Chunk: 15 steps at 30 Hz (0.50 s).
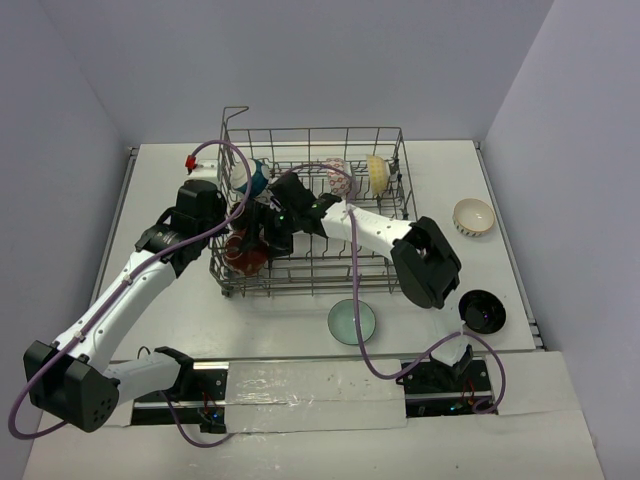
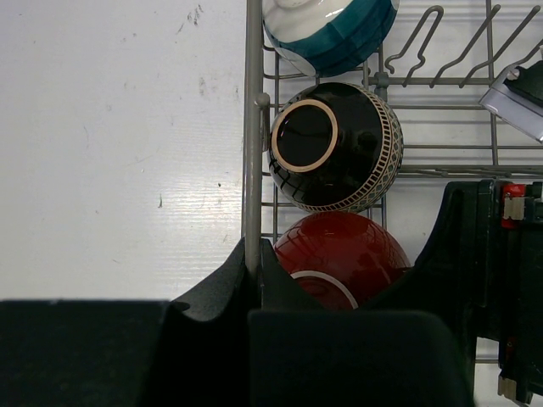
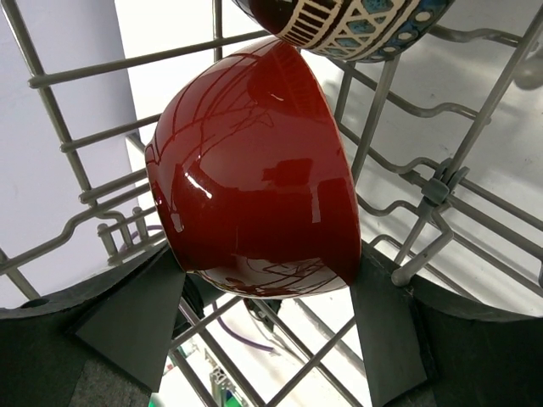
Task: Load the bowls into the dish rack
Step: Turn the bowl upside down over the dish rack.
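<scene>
The grey wire dish rack (image 1: pixel 385 275) stands mid-table. Along its left side stand a blue and white bowl (image 2: pixel 331 30), a black bowl (image 2: pixel 335 144) with a patterned band, and a red bowl (image 3: pixel 250 161). A red-patterned bowl (image 1: pixel 338 175) and a cream bowl (image 1: pixel 378 172) stand at the back. My left gripper (image 2: pixel 254 263) is shut on the rack's left rim wire (image 2: pixel 252 127). My right gripper (image 3: pixel 267 288) reaches inside the rack, its fingers (image 3: pixel 136 314) opening on both sides of the red bowl, which is tilted on edge among the tines.
Outside the rack, a pale green bowl (image 1: pixel 352 321) lies in front of it. A black bowl (image 1: pixel 483 311) sits at the front right and a tan-rimmed bowl (image 1: pixel 474 216) at the right. The right arm's forearm (image 1: pixel 425 260) crosses the rack's front right corner.
</scene>
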{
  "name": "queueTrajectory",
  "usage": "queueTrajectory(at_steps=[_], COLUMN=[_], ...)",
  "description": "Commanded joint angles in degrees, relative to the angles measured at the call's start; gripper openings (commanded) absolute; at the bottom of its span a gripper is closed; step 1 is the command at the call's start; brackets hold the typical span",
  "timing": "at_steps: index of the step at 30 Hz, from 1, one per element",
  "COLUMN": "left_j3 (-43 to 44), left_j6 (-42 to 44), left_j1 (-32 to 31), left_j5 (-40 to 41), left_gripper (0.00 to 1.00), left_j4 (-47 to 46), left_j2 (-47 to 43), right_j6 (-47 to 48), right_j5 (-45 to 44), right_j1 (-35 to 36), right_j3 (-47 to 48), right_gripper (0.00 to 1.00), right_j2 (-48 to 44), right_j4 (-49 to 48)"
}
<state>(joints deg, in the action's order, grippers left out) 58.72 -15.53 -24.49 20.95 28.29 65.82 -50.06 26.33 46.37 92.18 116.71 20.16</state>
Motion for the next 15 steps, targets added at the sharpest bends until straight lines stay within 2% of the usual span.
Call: queueTrajectory(at_steps=[1, 2, 15], left_j3=[-0.18, -0.18, -0.18], left_j6=[1.20, 1.20, 1.29], left_j1=[-2.32, -2.32, -2.32], left_j5=[-6.71, -6.80, -6.53], left_gripper=[0.00, 0.00, 0.00], left_j4=[2.29, 2.21, 2.29], left_j2=[-1.31, -1.31, -0.96], right_j6=[-0.03, -0.03, 0.76], right_j5=[0.66, 0.74, 0.65], right_j1=[0.30, 0.13, -0.31], right_j3=[4.85, 5.11, 8.45], right_gripper=[0.37, 0.98, 1.00], right_j2=[0.19, 0.36, 1.16], right_j4=[-3.11, -2.85, -0.04])
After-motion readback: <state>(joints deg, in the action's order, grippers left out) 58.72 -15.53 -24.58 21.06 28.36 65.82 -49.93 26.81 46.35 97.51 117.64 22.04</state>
